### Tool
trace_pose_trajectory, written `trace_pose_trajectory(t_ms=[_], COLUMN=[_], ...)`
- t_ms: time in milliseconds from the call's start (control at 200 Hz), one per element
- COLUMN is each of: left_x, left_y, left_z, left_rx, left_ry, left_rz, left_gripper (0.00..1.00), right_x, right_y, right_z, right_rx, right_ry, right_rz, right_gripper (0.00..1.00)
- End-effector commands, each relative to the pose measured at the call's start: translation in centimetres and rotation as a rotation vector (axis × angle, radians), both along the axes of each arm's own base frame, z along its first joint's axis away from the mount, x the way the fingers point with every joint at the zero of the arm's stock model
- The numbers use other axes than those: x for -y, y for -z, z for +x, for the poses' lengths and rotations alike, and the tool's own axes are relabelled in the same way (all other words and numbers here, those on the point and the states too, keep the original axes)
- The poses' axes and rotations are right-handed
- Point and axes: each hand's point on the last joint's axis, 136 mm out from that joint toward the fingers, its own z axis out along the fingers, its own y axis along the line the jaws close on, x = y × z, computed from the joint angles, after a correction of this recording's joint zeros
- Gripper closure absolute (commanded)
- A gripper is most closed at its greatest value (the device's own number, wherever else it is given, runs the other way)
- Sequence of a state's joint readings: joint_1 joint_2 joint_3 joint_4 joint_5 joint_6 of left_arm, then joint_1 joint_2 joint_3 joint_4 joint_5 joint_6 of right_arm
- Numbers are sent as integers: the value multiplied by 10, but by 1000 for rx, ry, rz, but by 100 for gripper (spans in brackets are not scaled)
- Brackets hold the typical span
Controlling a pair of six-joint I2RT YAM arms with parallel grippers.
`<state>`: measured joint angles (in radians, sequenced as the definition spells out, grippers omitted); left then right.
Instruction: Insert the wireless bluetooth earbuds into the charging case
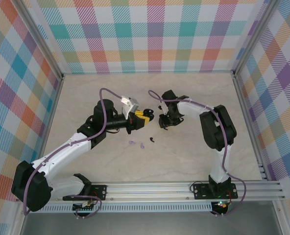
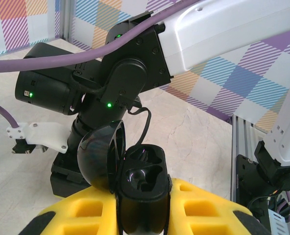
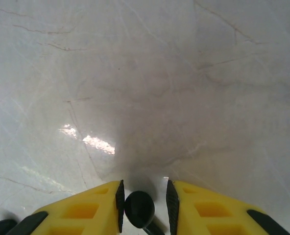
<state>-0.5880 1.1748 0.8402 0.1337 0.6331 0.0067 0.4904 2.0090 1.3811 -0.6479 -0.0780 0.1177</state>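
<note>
The left arm (image 1: 66,147) reaches from the near left corner toward the middle of the marble table (image 1: 194,156). There the left gripper (image 1: 145,117) is clamped on the charging case (image 2: 145,178) with its yellow fingers (image 2: 76,213) pressed to either side of the base. The case is black and stands open, its domed lid (image 2: 98,156) swung out to the left and the moulded wells in the base facing the wrist camera. On the table just nearer the arm bases lie one lavender earbud (image 1: 132,142) and a second lavender earbud (image 1: 142,145) close beside it, with a loose black earbud (image 1: 152,139) a little to their right – all apart from the case. Just right of the case hangs the right gripper (image 3: 144,183), pointed down at the tabletop. Its jaws are drawn close about another black earbud (image 3: 139,208), with thin gaps at the bud's round head, so it is not pinched yet. The right arm (image 1: 216,129) folds back to its base at the near right.
</note>
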Motion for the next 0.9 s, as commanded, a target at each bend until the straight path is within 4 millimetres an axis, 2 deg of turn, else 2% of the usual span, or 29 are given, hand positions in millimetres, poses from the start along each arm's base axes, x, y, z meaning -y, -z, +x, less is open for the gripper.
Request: trace_pose_trajectory(t_ms=[0, 235, 425, 670, 895], left_x=[1, 0, -1, -1, -2], left_y=[-9, -8, -10, -10, -10], left_z=[-4, -5, -6, -7, -7], left_rx=[13, 14, 20, 15, 16], left_ry=[4, 1, 1, 0, -2], left_rz=[-16, -16, -20, -21, -21], left_gripper=[92, 92, 92, 92, 92], right_x=[11, 12, 2, 3, -6], right_y=[-3, -12, -18, -14, -11], right_z=[10, 6, -4, -6, -6], right_rx=[32, 23, -2, -6, 2], right_ry=[73, 87, 5, -70, -137], right_rz=[-57, -49, -14, -85, -103], right_gripper=[68, 65, 64, 64, 64])
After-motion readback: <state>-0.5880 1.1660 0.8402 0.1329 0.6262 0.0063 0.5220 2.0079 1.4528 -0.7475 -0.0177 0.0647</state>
